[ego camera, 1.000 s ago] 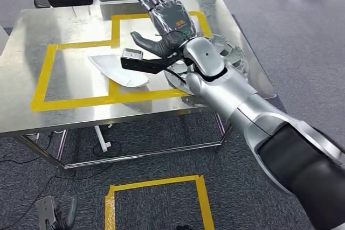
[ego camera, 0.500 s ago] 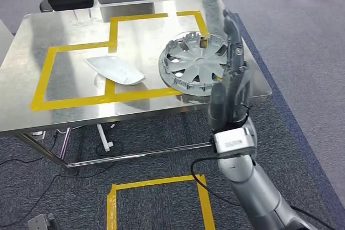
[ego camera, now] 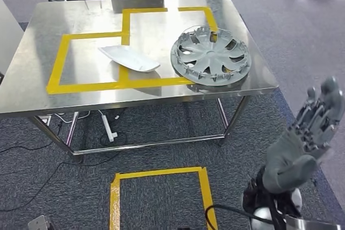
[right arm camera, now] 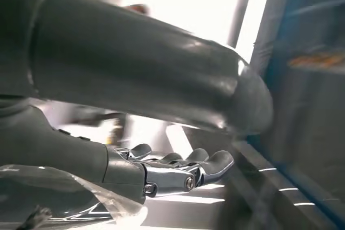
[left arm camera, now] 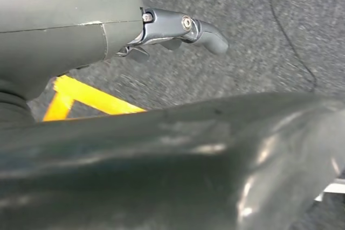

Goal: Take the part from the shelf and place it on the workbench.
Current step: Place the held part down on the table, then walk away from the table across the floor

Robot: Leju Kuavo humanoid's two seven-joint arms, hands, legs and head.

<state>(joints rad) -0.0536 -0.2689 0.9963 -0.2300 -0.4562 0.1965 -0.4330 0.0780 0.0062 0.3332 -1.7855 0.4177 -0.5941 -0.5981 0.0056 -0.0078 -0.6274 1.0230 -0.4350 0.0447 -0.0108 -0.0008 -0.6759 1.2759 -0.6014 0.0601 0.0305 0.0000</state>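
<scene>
Right hand (ego camera: 303, 144) dropped low beside the workbench (ego camera: 36, 87), fingers (ego camera: 321, 109) spread and empty, wheel cover (ego camera: 210, 55) well apart on the benchtop, left hand (left arm camera: 179, 25) fingers extended, holding nothing

My right hand (ego camera: 303, 144) sits low at my right side in the head view, held up off my wrist with the thick grey thumb lying across the near side toward my right and the darker fingers (ego camera: 321, 112) pointing up and away, loosely apart, nothing in them. The right wrist view shows the same fingers (right arm camera: 191, 165) stretched out pretty straight. My left hand (left arm camera: 171, 28) in its wrist view has its fingers extended too, holding nothing.
</scene>
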